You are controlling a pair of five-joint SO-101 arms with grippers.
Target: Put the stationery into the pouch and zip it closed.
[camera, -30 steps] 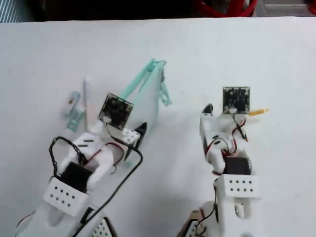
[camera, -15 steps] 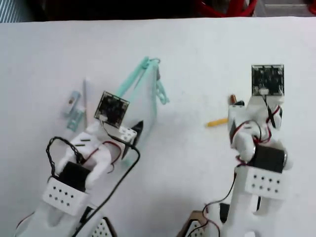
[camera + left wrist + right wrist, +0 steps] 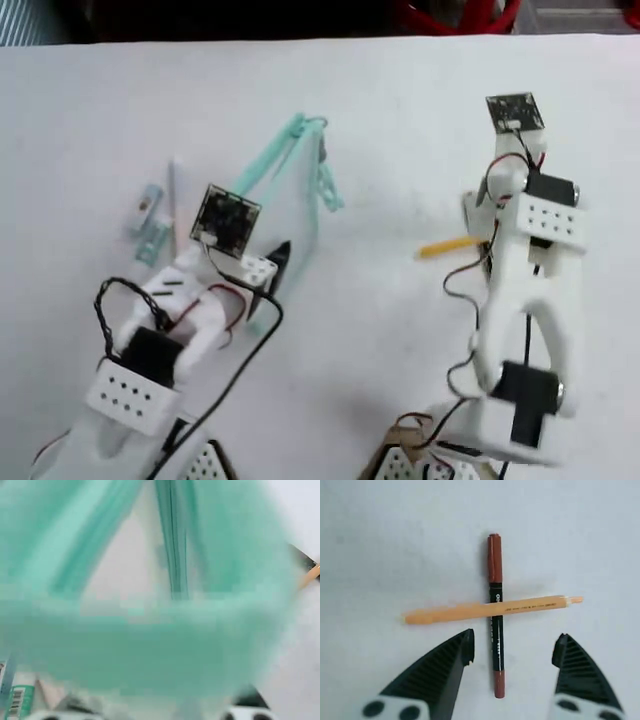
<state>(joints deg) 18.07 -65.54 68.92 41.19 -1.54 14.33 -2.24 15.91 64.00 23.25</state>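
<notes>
The right arm has stretched forward, so the right gripper (image 3: 515, 636) hangs wide open, empty, above the orange pen (image 3: 450, 614) crossing the brown pen (image 3: 494, 560), well apart from the pouch (image 3: 300, 195), ready to pick.

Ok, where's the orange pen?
Right wrist view: orange pen on the table ahead of the right pincer, crossing the brown pen; right of the pouch.

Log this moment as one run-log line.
left gripper: at pouch edge | right gripper: open, above crossed orange pen and brown pen | both on table, not yet in pouch
</notes>
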